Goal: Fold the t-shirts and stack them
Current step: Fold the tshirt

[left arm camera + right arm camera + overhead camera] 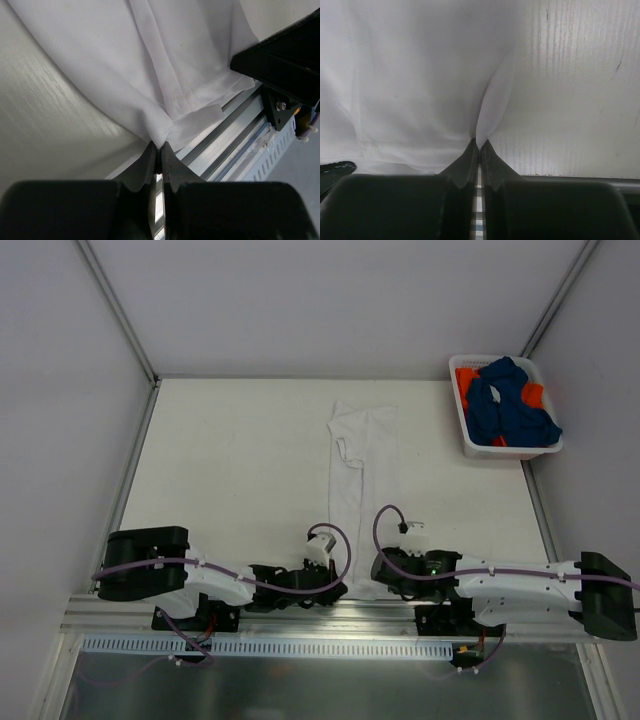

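A white t-shirt [362,480], folded into a long narrow strip, lies down the middle of the table from the far side to the near edge. My left gripper [338,587] is shut on its near left hem corner [161,131]. My right gripper [378,570] is shut on its near right hem corner [487,115]. Both pinch the cloth at the fingertips, low at the table's near edge. Dark blue t-shirts [512,405] and orange t-shirts [464,380] are heaped in the basket at the far right.
The white plastic basket [470,443] stands at the table's far right corner. A metal rail [235,135] runs along the near table edge under the hem. The right arm's black body [285,55] shows in the left wrist view.
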Controlling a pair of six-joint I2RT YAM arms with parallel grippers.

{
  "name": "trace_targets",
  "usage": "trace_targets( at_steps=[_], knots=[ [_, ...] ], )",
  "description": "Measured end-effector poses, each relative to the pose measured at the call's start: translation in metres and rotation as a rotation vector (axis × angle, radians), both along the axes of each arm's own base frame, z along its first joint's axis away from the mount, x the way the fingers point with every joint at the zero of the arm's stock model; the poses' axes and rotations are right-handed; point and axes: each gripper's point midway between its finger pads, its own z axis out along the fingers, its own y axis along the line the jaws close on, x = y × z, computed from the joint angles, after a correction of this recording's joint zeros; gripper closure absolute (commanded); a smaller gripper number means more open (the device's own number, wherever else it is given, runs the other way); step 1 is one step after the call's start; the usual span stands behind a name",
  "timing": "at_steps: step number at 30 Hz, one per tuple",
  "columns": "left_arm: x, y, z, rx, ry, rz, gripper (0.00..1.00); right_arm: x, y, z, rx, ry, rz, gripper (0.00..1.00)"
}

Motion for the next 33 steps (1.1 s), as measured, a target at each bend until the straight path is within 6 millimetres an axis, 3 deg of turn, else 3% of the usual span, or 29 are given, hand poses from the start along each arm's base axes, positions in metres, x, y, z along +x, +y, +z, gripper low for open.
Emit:
trace_targets(
  at_steps=[6, 10, 22, 33],
  knots=[
    [0.018, -0.013, 0.021, 0.035, -0.052, 0.019, 1.0, 0.017, 0.018, 0.028, 0.016, -0.073, 0.016, 1.0],
    [0.047, -0.015, 0.04, 0.027, -0.092, 0.073, 1.0, 0.032, 0.031, 0.045, -0.001, -0.118, 0.022, 0.99],
    [0.116, 0.023, 0.038, 0.14, -0.131, 0.227, 1.0, 0.082, 0.029, 0.051, -0.183, -0.156, -0.013, 0.99],
    [0.181, 0.017, 0.06, 0.142, -0.168, 0.284, 1.0, 0.139, 0.02, 0.059, -0.281, -0.174, -0.066, 1.0]
  ],
)
